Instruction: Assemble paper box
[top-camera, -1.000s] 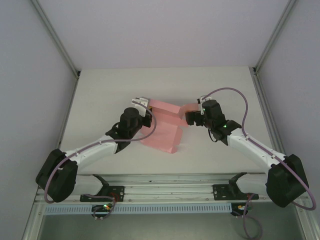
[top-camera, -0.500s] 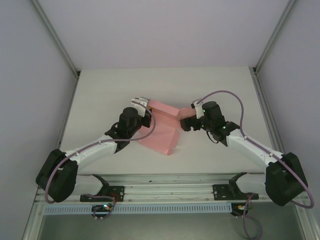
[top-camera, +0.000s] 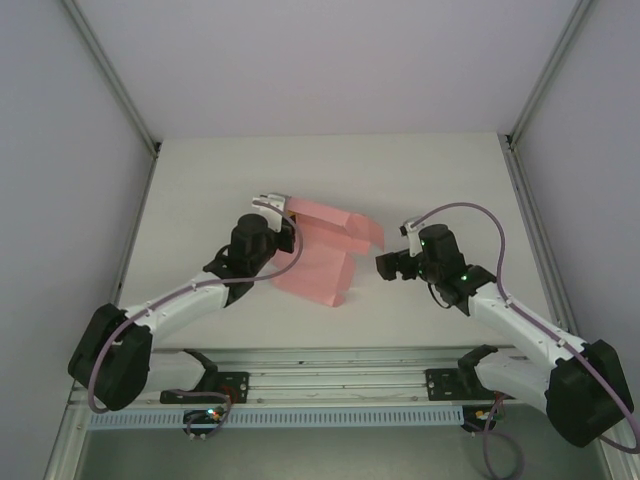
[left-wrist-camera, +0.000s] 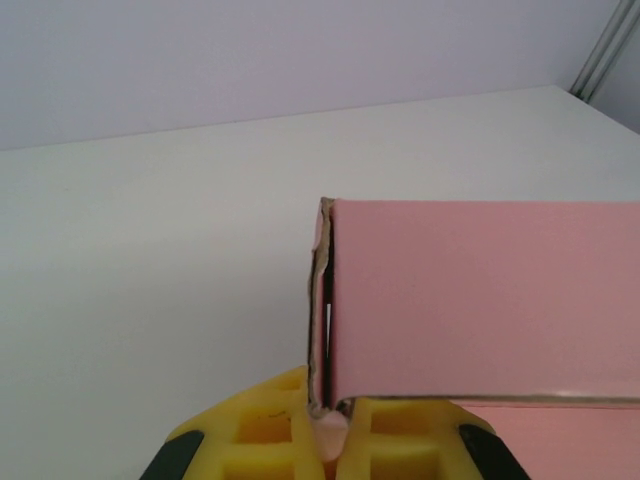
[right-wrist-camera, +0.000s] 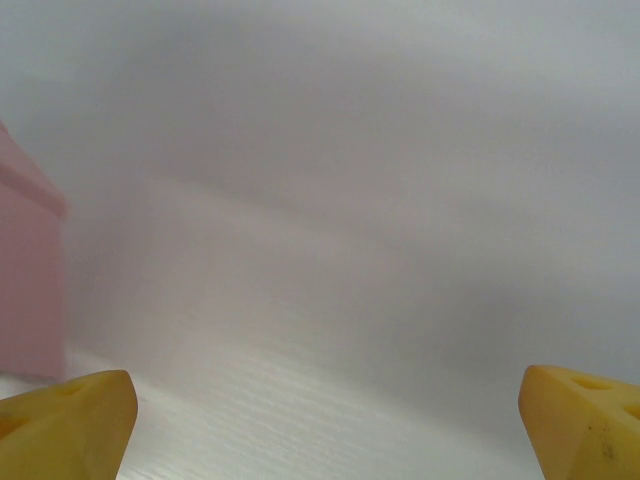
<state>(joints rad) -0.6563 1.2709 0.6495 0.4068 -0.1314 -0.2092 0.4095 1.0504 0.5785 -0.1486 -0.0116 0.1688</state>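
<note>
Seen from above, a pale pink paper box (top-camera: 318, 262), only partly folded, lies on the white surface (top-camera: 430, 170) at the centre of the frame. One long panel is raised along its upper edge and a flat panel spreads towards the lower centre. The left claw (top-camera: 272, 201), at the box's upper-left corner, is pinched shut on the doubled end of the raised panel; its wrist view shows the yellow fingers (left-wrist-camera: 400, 440) squeezing that card edge. The right claw (top-camera: 384, 266), just right of the box and not touching it, has its jaws wide apart and holds nothing. The likely risk is that the thin card, gripped at one corner alone, could buckle, tear or spring flat if pulled. The whole sheet could also slide if the right claw pushes against it.
</note>
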